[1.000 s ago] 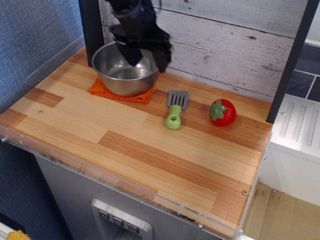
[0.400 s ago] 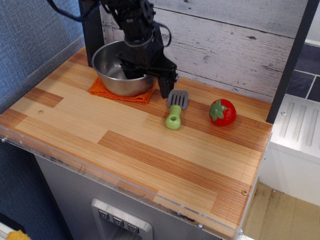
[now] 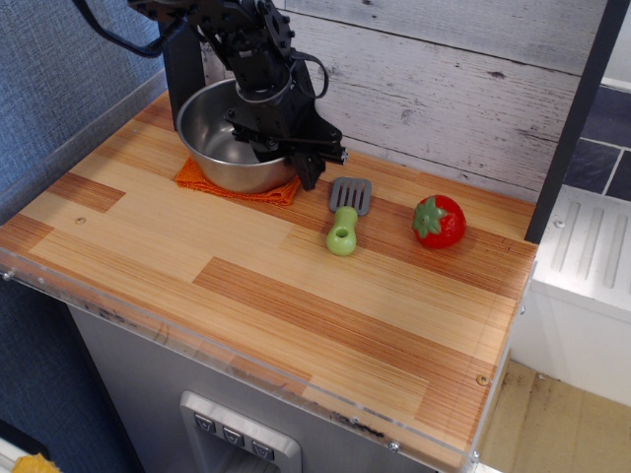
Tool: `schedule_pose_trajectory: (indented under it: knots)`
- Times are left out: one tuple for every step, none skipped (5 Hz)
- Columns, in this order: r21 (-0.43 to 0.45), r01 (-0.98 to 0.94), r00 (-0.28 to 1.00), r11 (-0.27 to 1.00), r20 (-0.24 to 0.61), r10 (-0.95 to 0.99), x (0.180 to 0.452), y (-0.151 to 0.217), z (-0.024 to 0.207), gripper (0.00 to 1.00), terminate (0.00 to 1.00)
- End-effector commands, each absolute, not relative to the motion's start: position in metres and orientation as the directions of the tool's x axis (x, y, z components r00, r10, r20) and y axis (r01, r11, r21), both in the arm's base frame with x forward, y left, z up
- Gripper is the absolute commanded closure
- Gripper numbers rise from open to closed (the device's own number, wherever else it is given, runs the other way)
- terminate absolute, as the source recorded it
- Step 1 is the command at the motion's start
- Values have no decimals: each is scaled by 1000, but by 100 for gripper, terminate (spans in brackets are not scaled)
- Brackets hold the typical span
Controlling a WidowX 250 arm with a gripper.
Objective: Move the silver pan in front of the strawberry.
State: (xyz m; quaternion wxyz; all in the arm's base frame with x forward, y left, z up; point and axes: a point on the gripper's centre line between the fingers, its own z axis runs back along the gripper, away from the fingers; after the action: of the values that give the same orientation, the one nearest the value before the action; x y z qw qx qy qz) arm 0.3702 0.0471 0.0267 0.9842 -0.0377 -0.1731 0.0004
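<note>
1. Overhead, a wooden striped surface [image 3: 296, 296] was shown from above and slightly to one side, with a whitewashed plank wall [image 3: 444, 89] behind it.
2. At the back left, the silver pan [image 3: 219, 138] was seen resting on an orange cloth [image 3: 237, 185], whose edges were visible beneath it.
3. A black robot arm [image 3: 237, 39] was seen reaching down from the top left, over the pan.
4. Its end effector [image 3: 288, 156] was positioned at the pan's right rim, with one finger [image 3: 310, 169] outside the wall and the other apparently inside the bowl.
5. The rim appeared to be pinched between the fingers, though the contact itself was partly hidden by the dark housing, so a firm grasp could not be confirmed.
6. Just right of the pan, a small spatula [image 3: 346, 214] with a grey blade and a green handle was laid flat, its handle pointing toward the front edge.
7. Further right, the strawberry [image 3: 439, 221] was seen lying near the surface's back right corner, well apart from the pan, with the spatula between them.
8. The front half of the surface was occupied by nothing but wood grain.
</note>
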Motion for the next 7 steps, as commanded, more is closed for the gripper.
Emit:
schedule_pose_trajectory:
  knots:
    - [-78,-14,924,997,381,43,370,51,47,100,0]
    - [-87,-31,925,996,374,62,370,54,55,100,0]
    - [-86,-54,919,995,386,83,368,59,69,100,0]
    - [-93,-92,909,991,399,122,363,65,82,100,0]
    - [-99,-111,898,989,417,143,359,66,95,100,0]
    - [-92,-71,895,993,434,104,349,53,106,100,0]
    - [-100,20,887,995,461,28,328,22,120,100,0]
